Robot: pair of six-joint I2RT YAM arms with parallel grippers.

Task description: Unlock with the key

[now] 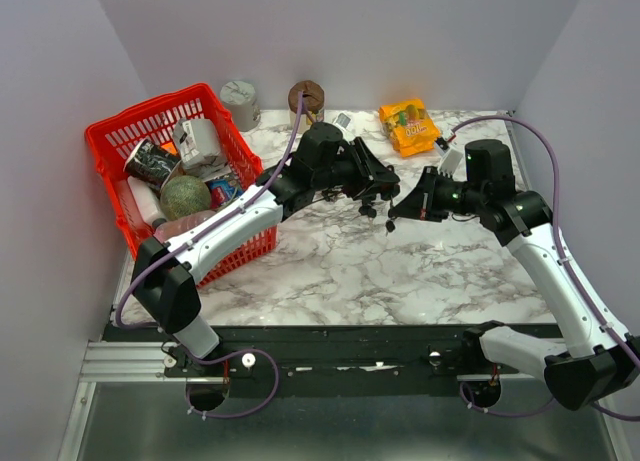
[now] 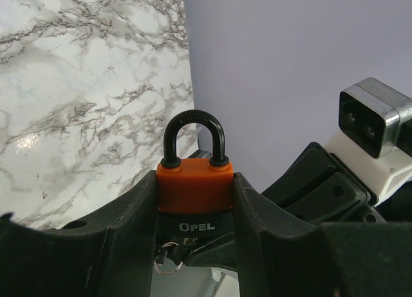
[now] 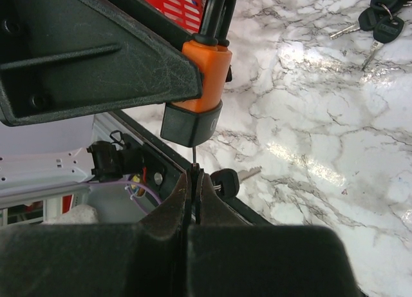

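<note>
while left gripper (image 2: pixel 196 203) clamps padlock (image 2: pixel 195 184), right gripper (image 3: pixel 194 180) pinches key (image 3: pixel 194 158), opel mark (image 2: pixel 197 227) legible only from left wrist

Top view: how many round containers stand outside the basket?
2. A grey one at the back wall just behind the red basket; a brown one to its right. The arms may hide others.

The left gripper (image 2: pixel 195 203) hides the padlock's (image 2: pixel 194 181) sides; the right gripper (image 3: pixel 193 184), the key's (image 3: pixel 194 156) head.

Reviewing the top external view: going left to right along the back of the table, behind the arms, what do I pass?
red basket → grey canister → brown-lidded jar → yellow snack bag
</note>
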